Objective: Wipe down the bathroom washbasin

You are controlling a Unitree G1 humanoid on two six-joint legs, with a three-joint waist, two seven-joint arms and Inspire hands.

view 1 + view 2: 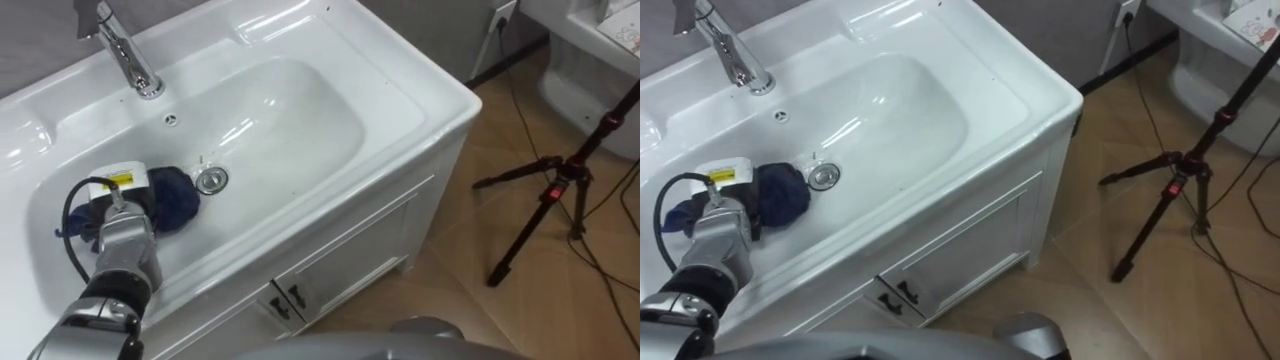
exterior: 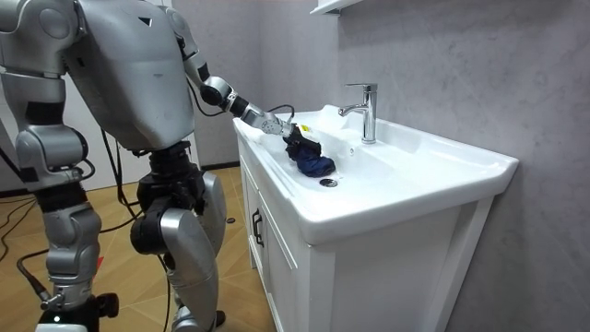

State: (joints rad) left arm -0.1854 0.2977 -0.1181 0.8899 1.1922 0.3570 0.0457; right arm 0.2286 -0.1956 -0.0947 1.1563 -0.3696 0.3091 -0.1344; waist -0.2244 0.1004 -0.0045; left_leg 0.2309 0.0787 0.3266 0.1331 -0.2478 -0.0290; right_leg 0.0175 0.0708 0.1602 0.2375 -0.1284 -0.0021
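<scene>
A white basin [image 1: 420,90] lies below me with a chrome faucet [image 1: 125,50] at its back and a metal drain [image 1: 211,180] in the bowl. A dark blue cloth [image 1: 175,197] is bunched on the bowl's floor just left of the drain. My left hand [image 1: 122,195] reaches in from the lower left, its dark fingers curled into the cloth [image 2: 313,164]. In the room view I stand at the basin's front corner with the left hand [image 2: 277,124] stretched over the rim. My right hand [image 2: 57,302] hangs low at my side.
Under the basin is a white cabinet [image 1: 330,270] with two doors. A black tripod [image 1: 555,190] with red clamps stands on the wooden floor to the right, with cables running past it to a wall socket [image 1: 503,12].
</scene>
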